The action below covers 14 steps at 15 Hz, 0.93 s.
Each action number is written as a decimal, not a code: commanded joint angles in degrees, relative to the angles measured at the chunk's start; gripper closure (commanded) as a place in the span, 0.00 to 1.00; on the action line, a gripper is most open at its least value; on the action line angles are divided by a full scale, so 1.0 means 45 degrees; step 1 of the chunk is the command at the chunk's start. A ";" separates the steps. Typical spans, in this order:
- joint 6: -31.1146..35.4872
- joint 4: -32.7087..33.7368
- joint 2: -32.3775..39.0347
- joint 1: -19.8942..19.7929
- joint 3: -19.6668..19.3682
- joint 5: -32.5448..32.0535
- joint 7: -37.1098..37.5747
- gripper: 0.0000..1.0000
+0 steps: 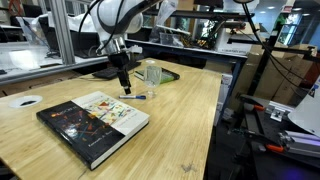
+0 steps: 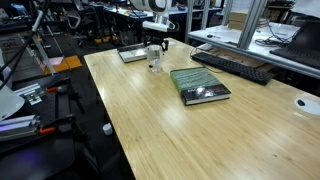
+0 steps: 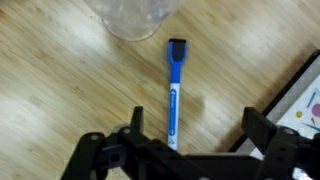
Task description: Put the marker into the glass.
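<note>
The marker [image 3: 175,90] is a thin blue stick with a black cap and a white section, lying flat on the wooden table; it also shows in an exterior view [image 1: 141,96]. The clear glass [image 3: 133,15] stands upright just beyond its cap, and appears in both exterior views [image 1: 151,71] [image 2: 155,61]. My gripper [image 3: 195,128] hangs open just above the table, its two dark fingers spread either side of the marker's near end, not touching it. In an exterior view the gripper [image 1: 124,85] is beside the glass.
A book [image 1: 93,118] lies flat on the table near the gripper, its corner at the wrist view's right edge [image 3: 305,95]. A second book [image 2: 200,85] shows in an exterior view. A dark keyboard [image 2: 232,64] lies further off. The table edge [image 1: 212,130] drops towards equipment.
</note>
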 commanded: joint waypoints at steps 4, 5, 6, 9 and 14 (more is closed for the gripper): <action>-0.1295 0.2415 0.1579 0.0905 -0.0508 -0.0782 0.0155 0.00; -0.1387 0.2585 0.1730 0.1040 -0.0619 -0.0945 0.0203 0.00; -0.1512 0.2778 0.1870 0.1194 -0.0768 -0.1131 0.0314 0.00; -0.1753 0.3261 0.2263 0.1445 -0.1106 -0.1516 0.0574 0.00; -0.1959 0.3667 0.2621 0.1219 -0.1260 -0.1314 0.0452 0.34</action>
